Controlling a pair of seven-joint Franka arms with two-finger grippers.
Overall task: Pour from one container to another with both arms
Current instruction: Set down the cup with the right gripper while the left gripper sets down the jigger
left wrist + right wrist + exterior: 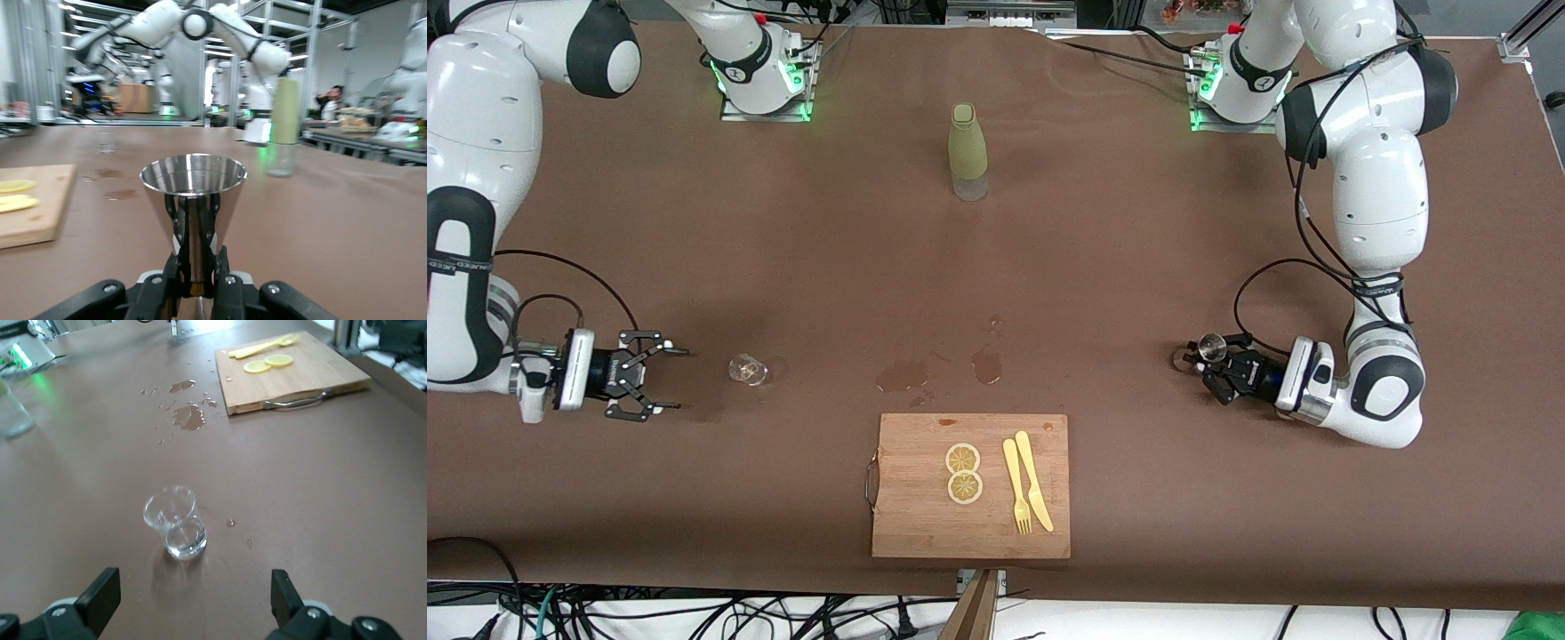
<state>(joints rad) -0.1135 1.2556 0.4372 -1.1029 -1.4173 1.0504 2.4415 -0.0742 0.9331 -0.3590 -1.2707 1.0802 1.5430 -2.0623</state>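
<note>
Left hand (pixel 1199 360) sits low at the left arm's end of the worktop (pixel 1138 249), fingers clamped on the waist of the steel jigger (pixel 1211 347); jigger upright, mouth up, base at or just above the surface, can't tell which. Right hand (pixel 660 380) low at the right arm's end, fingers spread wide, gripping nothing. Glass cup (pixel 748 369) stands upright on the worktop just beside the right hand's fingertips, apart from them.

Between the two hands: wet spill patches (pixel 987 365) on the brown surface, roughly mid-worktop. Nearer the front camera than the spill, a wooden cutting board (pixel 911 524) with a metal handle, carrying two lemon slices (pixel 963 473) plus a yellow plastic fork (pixel 1015 484) and knife (pixel 1033 480) side by side. Olive-green bottle (pixel 967 151) upright, well apart, up near the arm bases.

Straight line cup-to-jigger crosses only the spill; board sits just nearer the camera than that line.
</note>
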